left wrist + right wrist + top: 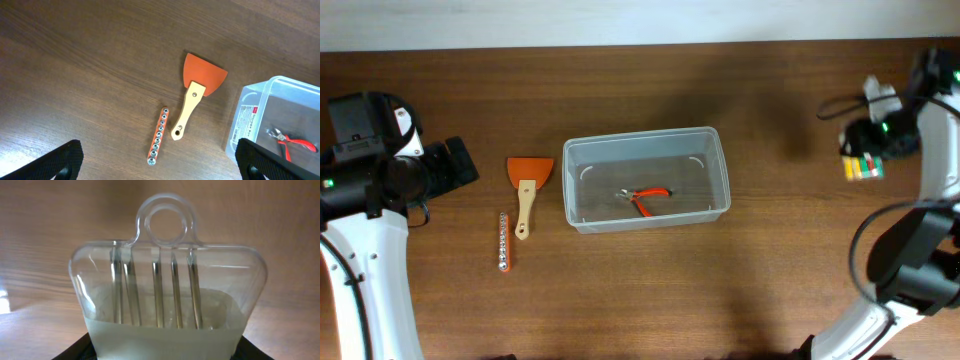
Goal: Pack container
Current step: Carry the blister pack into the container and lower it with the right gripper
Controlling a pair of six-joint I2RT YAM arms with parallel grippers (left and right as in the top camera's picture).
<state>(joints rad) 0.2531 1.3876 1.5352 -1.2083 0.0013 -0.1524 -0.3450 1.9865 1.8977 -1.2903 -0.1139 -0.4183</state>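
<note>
The step in hand is, by my reading, the carrying of the clear pack (165, 290), which is well to the right of the container (640, 138), held in the right pincer (160, 350). That pincer is partly closed, one finger at each lower corner of the pack. The fingers grip it.

To do it well, I would keep my grip on the pack's lower body rather than on the thin hanging loop at its far end, since the plastic looks smooth and may slip or buckle. I would carry it leftward until it is over the container, clear the raised rim, and let go low. The free floor on the right half of the container is the better target, as the pliers (648, 196) lie near its middle.

The left pincer (157, 150) is wide open and empty, hovering left of the container and the two loose tools.

Counted:
- One container, at the middle of the desk.
- One pair of pliers inside the container.
- One scraper (527, 185) just left of the container.
- One socket strip (503, 242) further left, beside the scraper's handle.
- One pack, with five thin rods showing inside it.
</note>
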